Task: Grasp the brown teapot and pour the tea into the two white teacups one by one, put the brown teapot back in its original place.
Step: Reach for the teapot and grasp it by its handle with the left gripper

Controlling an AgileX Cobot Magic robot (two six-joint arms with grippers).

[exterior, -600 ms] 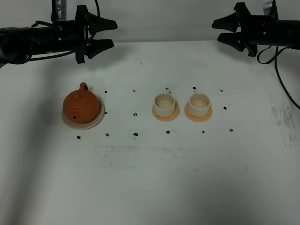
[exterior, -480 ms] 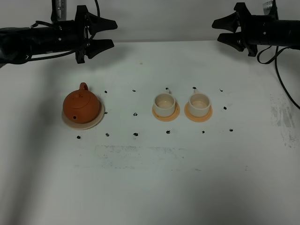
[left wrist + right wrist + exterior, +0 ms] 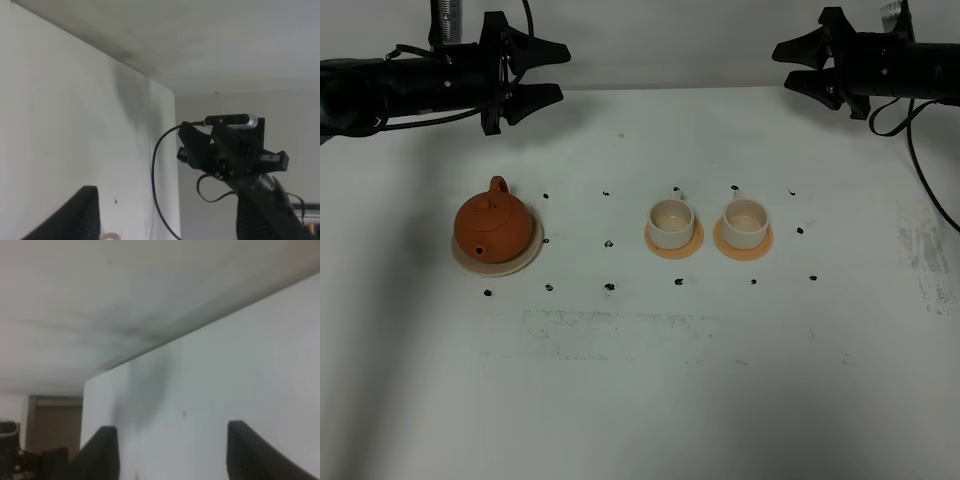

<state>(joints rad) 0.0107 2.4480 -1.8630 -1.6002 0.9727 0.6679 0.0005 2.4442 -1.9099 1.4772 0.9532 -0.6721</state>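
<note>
On the white worktop (image 3: 640, 380) the brown teapot (image 3: 495, 225) is seated on its saucer (image 3: 518, 265), the two white teacups (image 3: 671, 222) (image 3: 745, 220) set well apart from it. Left end effector (image 3: 563, 70) and right end effector (image 3: 781, 67) are held spread wide.

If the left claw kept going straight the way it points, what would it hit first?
Probably the right claw, facing the left claw across the table; the space between looks free. The teapot and cups sit off that line, though height is hard to judge.

teapot (image 3: 494, 224) on saucer (image 3: 510, 266); 2 teacups (image 3: 671, 222) (image 3: 745, 220) on coasters (image 3: 692, 247) (image 3: 761, 245); left gripper (image 3: 564, 70), right gripper (image 3: 780, 67) fingers spread
</note>
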